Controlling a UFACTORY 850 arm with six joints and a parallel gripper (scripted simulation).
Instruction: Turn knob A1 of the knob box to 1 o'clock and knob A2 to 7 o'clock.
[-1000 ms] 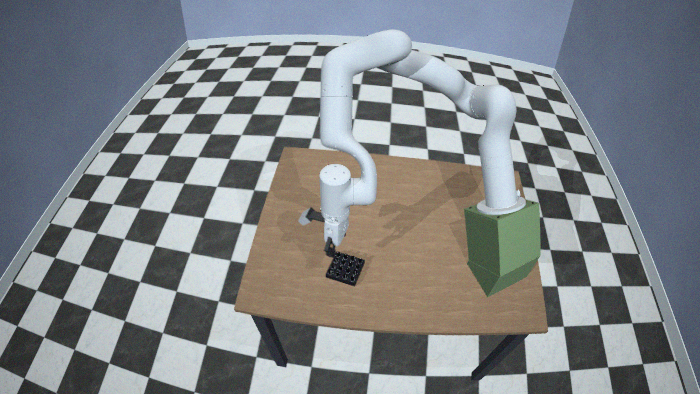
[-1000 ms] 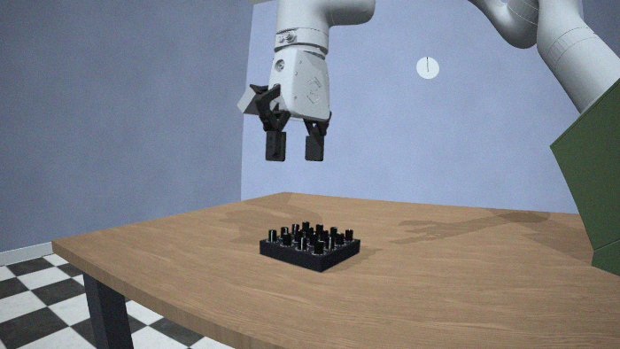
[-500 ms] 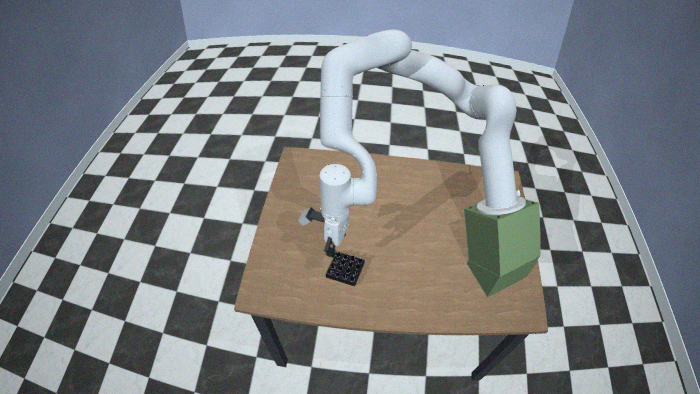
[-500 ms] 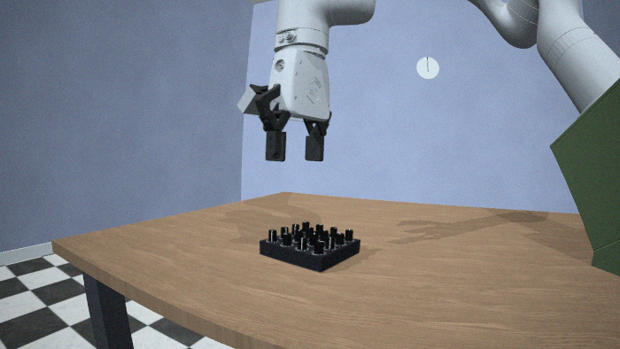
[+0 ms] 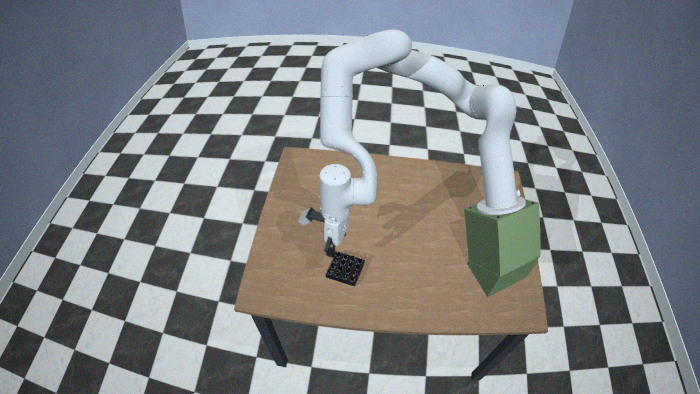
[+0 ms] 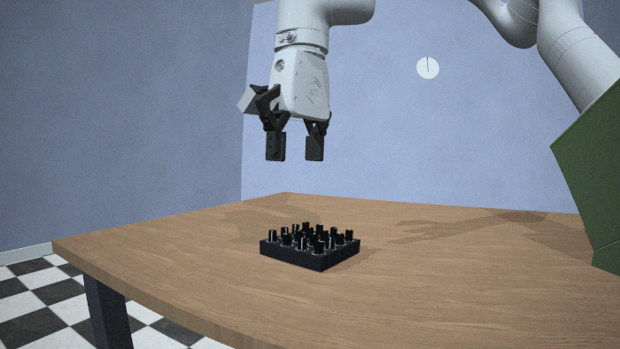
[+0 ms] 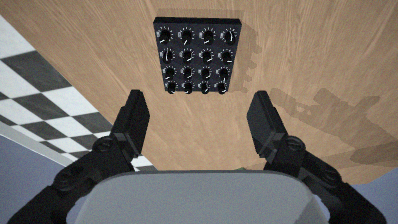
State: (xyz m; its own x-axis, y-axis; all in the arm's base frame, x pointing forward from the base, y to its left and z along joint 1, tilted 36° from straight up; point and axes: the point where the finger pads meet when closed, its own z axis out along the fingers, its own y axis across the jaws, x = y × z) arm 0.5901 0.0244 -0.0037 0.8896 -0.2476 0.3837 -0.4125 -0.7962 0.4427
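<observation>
The black knob box (image 5: 345,268) stands on its feet on the wooden table, near the front left part. It carries four rows of small black knobs with white lines, seen in the exterior view (image 6: 309,248) and from above in the wrist view (image 7: 197,55). I cannot tell which side holds the socket. My gripper (image 6: 294,148) hangs well above the table, above and a little behind the box. Its fingers stand wide open with nothing between them. In the top view the gripper (image 5: 331,246) shows just above the box's far left corner.
The green robot base block (image 5: 502,245) stands at the table's right side. The table's left edge (image 5: 255,235) and front edge lie close to the box. A checkered floor surrounds the table.
</observation>
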